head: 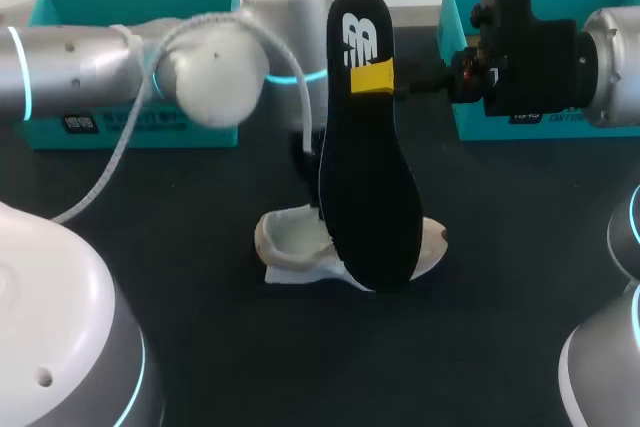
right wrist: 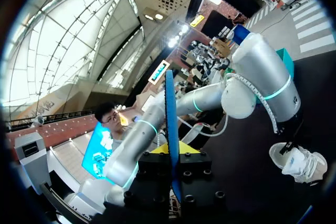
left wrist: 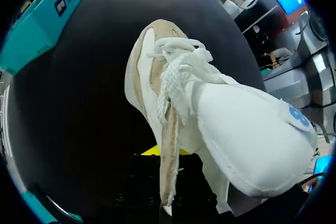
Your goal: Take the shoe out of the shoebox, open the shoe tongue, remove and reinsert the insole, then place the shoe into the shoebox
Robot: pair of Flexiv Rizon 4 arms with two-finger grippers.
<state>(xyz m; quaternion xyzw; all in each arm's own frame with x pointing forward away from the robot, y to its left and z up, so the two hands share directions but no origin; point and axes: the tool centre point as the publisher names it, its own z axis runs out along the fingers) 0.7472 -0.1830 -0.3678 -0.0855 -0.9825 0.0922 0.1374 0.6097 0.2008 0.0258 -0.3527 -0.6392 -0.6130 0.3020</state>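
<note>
**Insole out, held on end over the shoe**

Black insole [head: 368, 187]: out of the shoe, standing upright at the centre of the frame, lower end in the air well above the shoe. Gripped near its upper end by the right jaws, shut thin on its edge.

White shoe [head: 345, 247]: on the dark desk [head: 200, 287] just below centre, outside both boxes, opening toward the left of the frame. Seen from the left wrist, tongue and laces bunched up over the forefoot, and the shoe's beige rim running down between the left jaws. Appears nipped by them from both sides, though hidden behind the insole from above.

Teal shoeboxes at upper left [head: 60, 12] and upper right [head: 480, 125], well apart from the shoe.

Judged risks for reinsertion:
- Held at one end only, so likely to bow or fold at the toe if pushed down steeply.
- Could swivel or slip in so narrow a pinch.
- With just a soft rim held, shoe may tip or skid under the push.
- Loose tongue and laces could drop back and block the opening.
</note>
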